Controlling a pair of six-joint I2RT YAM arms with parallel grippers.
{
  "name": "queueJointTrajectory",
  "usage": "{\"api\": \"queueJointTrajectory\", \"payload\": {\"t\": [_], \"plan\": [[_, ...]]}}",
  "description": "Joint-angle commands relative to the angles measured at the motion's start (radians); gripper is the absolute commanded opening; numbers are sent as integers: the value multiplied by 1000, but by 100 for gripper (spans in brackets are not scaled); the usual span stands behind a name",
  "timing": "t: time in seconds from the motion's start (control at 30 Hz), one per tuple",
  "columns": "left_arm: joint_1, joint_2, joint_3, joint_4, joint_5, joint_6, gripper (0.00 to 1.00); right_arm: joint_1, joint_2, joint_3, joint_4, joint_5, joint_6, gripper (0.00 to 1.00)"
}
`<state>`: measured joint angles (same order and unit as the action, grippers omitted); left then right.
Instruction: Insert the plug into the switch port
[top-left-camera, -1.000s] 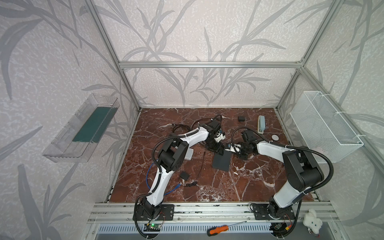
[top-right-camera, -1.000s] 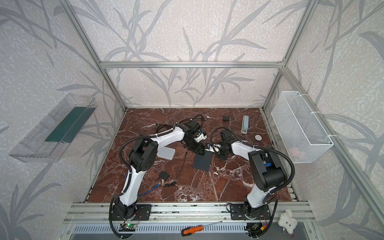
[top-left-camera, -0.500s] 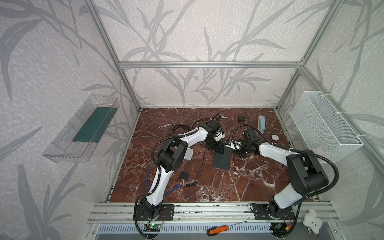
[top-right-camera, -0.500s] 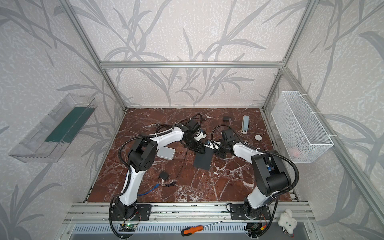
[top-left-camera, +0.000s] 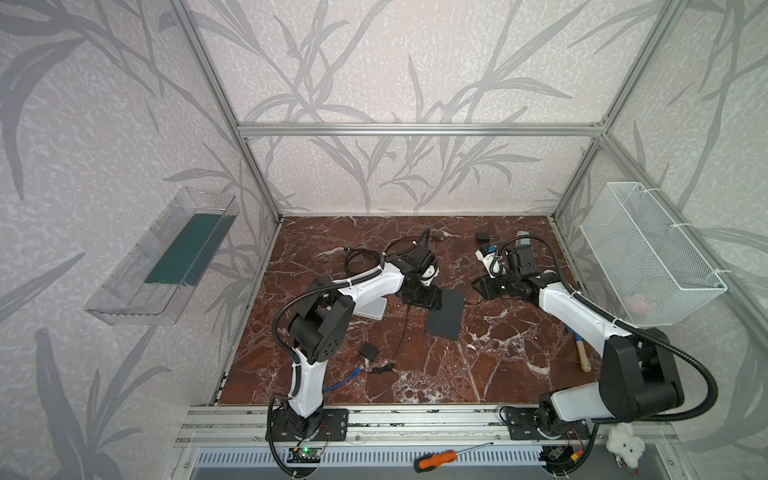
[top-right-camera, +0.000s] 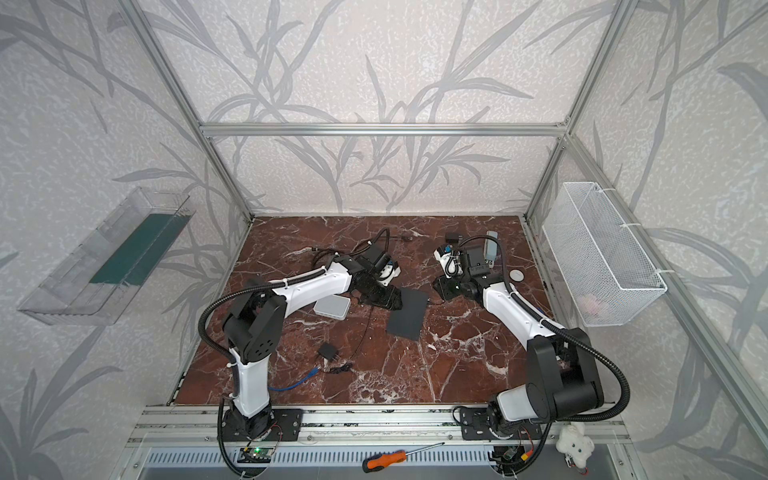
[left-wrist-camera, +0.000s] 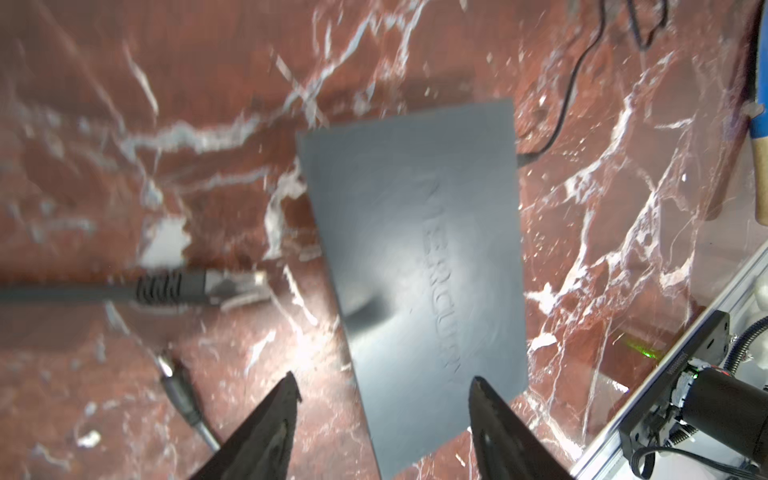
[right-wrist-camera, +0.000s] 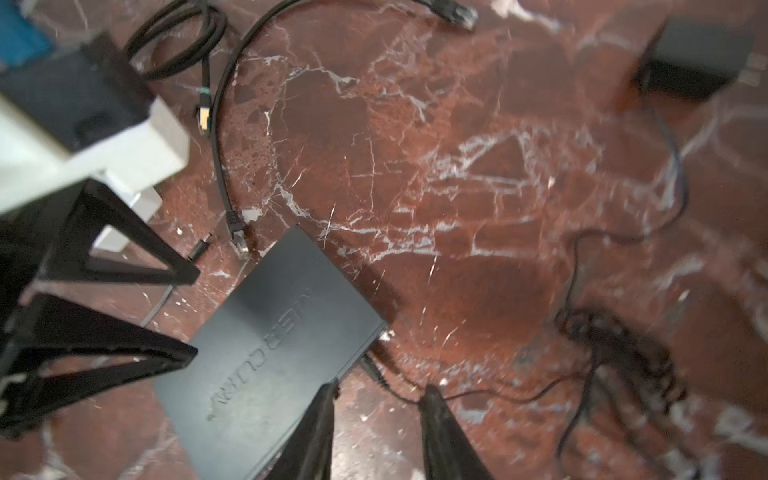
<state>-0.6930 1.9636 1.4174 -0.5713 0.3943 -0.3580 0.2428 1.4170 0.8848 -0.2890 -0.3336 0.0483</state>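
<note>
Since a sec ago the R arm (top-left-camera: 582, 316) is being swung out toward the lower right of both top views. The right gripper (top-left-camera: 478, 287) is being lifted back off the dark slab (top-left-camera: 446, 313) and is now hanging just right of the slab's upper-right corner, a bit right of frame ctr. Its jaws are being held apart w/ nothing btwn them.

The plug (right-wrist-camera: 374, 371) is being left at that same corner, tip against the slab's long edge; whether it's fully seated can't be told. Its thin cord (right-wrist-camera: 401, 392) is being led thru a tangle (right-wrist-camera: 615, 345) toward the adapter (top-left-camera: 482, 237), above and right of ctr on the table (top-left-camera: 498, 374).

The left gripper (left-wrist-camera: 384, 381) is being held spread wide above the slab's upper-left end, pinching nothing. A 2nd plug (left-wrist-camera: 179, 388) is being left loose on the marble just beside it, next to a thick black cable's connector (left-wrist-camera: 199, 286).

The white box (top-left-camera: 374, 308) is being half hidden by the L forearm (top-left-camera: 365, 286), left of ctr, near the slab but apart; its port isn't visible.
</note>
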Motion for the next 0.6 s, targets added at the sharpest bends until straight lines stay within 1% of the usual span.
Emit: {"api": "queueJointTrajectory", "payload": {"t": [0.0, 0.07, 0.17, 0.27, 0.37, 0.47, 0.53, 0.57], "plan": [[-26, -4, -59, 61, 5, -70, 67, 47, -91, -119, -6, 28, 381, 39], [-40, -1, -74, 91, 20, -76, 67, 58, -146, -186, 44, 61, 412, 43], [-66, 7, -64, 114, 57, -73, 65, 55, -192, -232, 47, 112, 421, 44], [-105, 29, -38, 148, 123, -87, 64, 36, -191, -228, -7, 112, 398, 44], [-155, 59, 7, 175, 173, -106, 64, 0, -169, -210, -54, 79, 358, 44], [-152, 62, 31, 184, 152, -115, 64, -35, -149, -181, -89, 73, 318, 45], [-124, 46, 45, 137, 104, -72, 64, -58, -137, -161, -105, 65, 299, 45], [-106, 34, 57, 88, 67, -25, 64, -67, -129, -149, -116, 61, 288, 45]]}}
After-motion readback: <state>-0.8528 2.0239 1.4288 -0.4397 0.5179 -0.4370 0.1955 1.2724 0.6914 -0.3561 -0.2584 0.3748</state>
